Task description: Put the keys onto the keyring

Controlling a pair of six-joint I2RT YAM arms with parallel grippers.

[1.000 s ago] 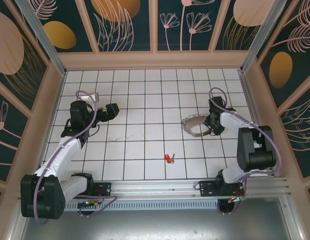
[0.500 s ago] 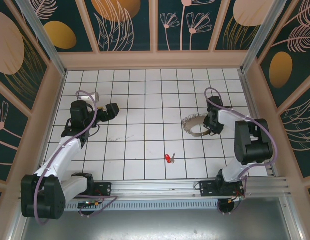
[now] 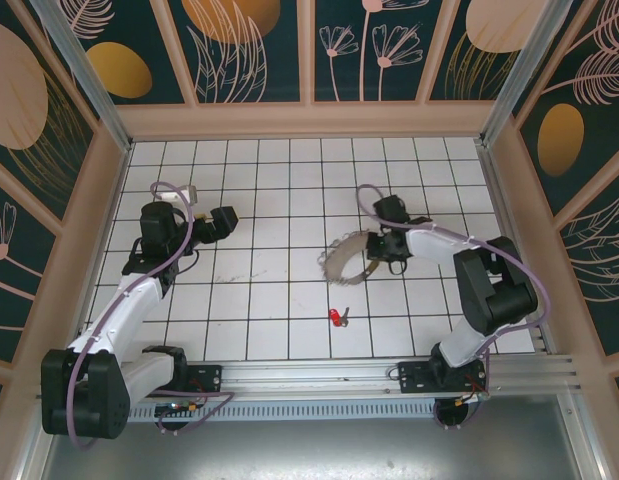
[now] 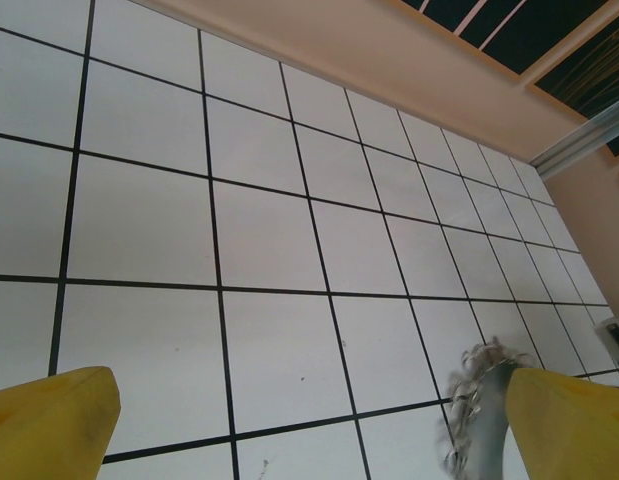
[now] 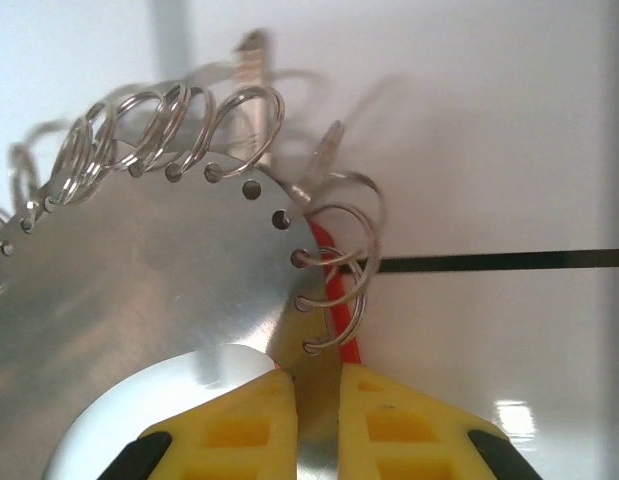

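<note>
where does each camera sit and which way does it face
top external: above and behind the bases, looking down on the floor; left arm, right arm, left tool, right tool, keyring, key
left wrist: low, looking across tiles to the far wall; its open tool's yellow fingers
right wrist: close above the keyring; its tool pinching the rim
shared: keyring in all three
</note>
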